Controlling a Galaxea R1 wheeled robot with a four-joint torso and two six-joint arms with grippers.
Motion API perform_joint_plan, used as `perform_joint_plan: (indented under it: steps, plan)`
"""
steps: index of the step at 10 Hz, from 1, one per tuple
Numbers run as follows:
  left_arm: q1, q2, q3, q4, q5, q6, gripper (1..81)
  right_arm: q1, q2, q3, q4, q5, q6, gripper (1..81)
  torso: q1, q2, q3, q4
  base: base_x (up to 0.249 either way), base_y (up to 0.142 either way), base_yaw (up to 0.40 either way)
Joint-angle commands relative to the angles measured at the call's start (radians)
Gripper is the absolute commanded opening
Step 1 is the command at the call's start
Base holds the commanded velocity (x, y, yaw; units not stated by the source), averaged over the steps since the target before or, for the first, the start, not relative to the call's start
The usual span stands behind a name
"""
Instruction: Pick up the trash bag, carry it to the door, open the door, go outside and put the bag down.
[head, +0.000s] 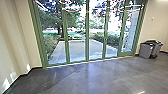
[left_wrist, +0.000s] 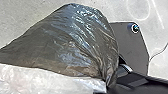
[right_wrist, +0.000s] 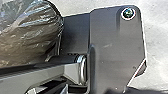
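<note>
Dark, shiny trash bag (left_wrist: 75, 42) bulges, contents hidden, and I cannot tell whether either hand is closed.

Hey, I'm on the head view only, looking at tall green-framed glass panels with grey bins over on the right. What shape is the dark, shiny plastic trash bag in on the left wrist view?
Observer: The dark, shiny plastic trash bag is broad and creased, and narrows to a gathered end.
Operator: Okay, anything right up next to it?
Observer: Yes, a pale, crinkled, plastic-looking material runs along one edge. I can't tell what it belongs to.
Operator: And what about the right wrist view, is the bag in there too?
Observer: It is. A rounded, wrinkled side of it shows next to the robot's own wide, flat dark plate.
</note>
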Motion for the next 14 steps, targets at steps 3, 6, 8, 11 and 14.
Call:
perform_joint_plan:
  steps: [3, 6, 8, 11, 14]
  plan:
    - [-0.07, 0.003, 0.0, 0.006, 0.061, 0.002, 1.0, 0.051, 0.004, 0.0, 0.001, -0.059, 0.0, 81.1, 0.0, 0.0, 0.0, 0.0, 0.0, 0.0, -0.247]
    - [-0.07, 0.003, 0.0, 0.006, 0.061, 0.002, 1.0, 0.052, 0.004, 0.0, 0.0, -0.059, 0.0, 81.1, 0.0, 0.0, 0.0, 0.0, 0.0, 0.0, -0.247]
    - [-0.068, 0.003, 0.0, 0.006, 0.061, 0.002, 1.0, 0.051, 0.004, 0.0, 0.0, -0.059, 0.0, 81.1, 0.0, 0.0, 0.0, 0.0, 0.0, 0.0, -0.247]
    - [-0.068, 0.004, 0.0, 0.007, 0.061, 0.002, 1.0, 0.051, 0.005, 0.0, 0.0, -0.059, 0.0, 81.1, 0.0, 0.0, 0.0, 0.0, 0.0, 0.0, -0.247]
    - [-0.068, 0.003, 0.0, 0.007, 0.061, 0.002, 1.0, 0.049, 0.005, 0.0, 0.0, -0.059, 0.0, 81.1, 0.0, 0.0, 0.0, 0.0, 0.0, 0.0, -0.23]
